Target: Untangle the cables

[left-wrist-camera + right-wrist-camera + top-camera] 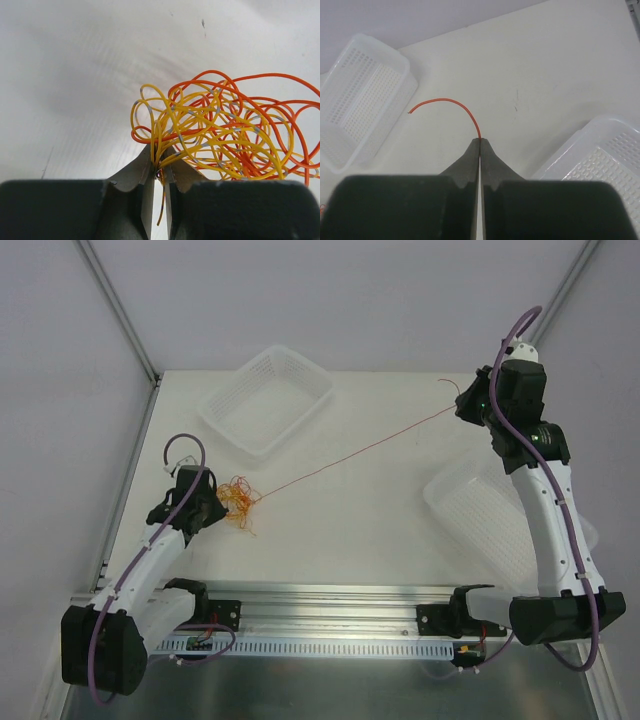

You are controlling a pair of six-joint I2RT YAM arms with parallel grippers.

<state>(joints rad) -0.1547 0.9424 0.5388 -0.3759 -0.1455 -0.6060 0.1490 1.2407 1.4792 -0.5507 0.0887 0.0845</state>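
Observation:
A tangle of thin yellow and orange cables is held just above the white table at the left. My left gripper is shut on strands at its near edge; the left wrist view shows the tangle fanning out from my left gripper. A single red cable runs taut from the tangle to my right gripper at the far right, which is shut on it. In the right wrist view the cable's free end curls out of my right gripper.
A white perforated basket stands at the back centre-left, also in the right wrist view. A second white basket lies at the right under the right arm, also in the right wrist view. An aluminium rail runs along the near edge.

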